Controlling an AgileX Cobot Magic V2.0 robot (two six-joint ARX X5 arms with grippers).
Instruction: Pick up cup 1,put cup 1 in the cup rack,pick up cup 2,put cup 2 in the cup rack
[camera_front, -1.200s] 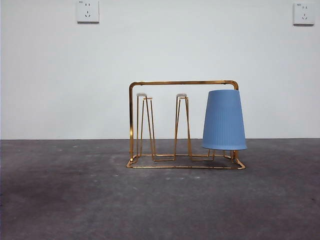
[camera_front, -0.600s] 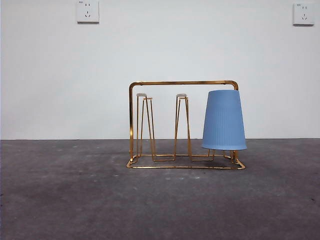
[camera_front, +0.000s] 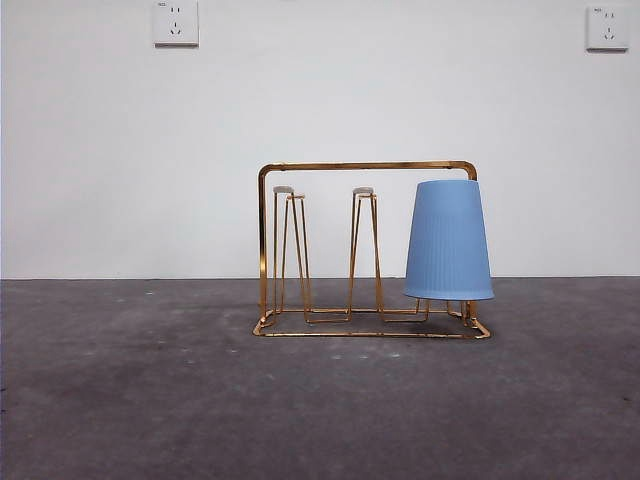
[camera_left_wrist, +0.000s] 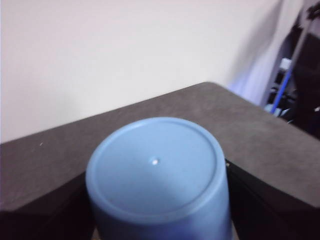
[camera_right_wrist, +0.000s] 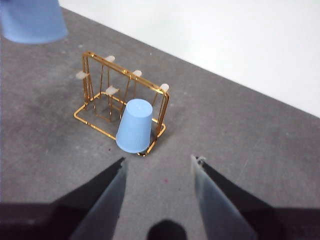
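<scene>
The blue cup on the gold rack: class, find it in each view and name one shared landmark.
Front view: blue cup upturned on the cup rack's right-end peg.
Left wrist view: absent; the left claw grips another cup.
Right wrist view: on the rack's end peg.
Landmark: the cup rack, front and right wrist views.

The cup rack, gold wire with an arched top bar and pale-tipped pegs, stands upright on the table. 1 blue ribbed cup sits upside down over a peg at one end. A 2nd blue cup, also inverted, is held between the left tool's jaws, up off the table.
</scene>
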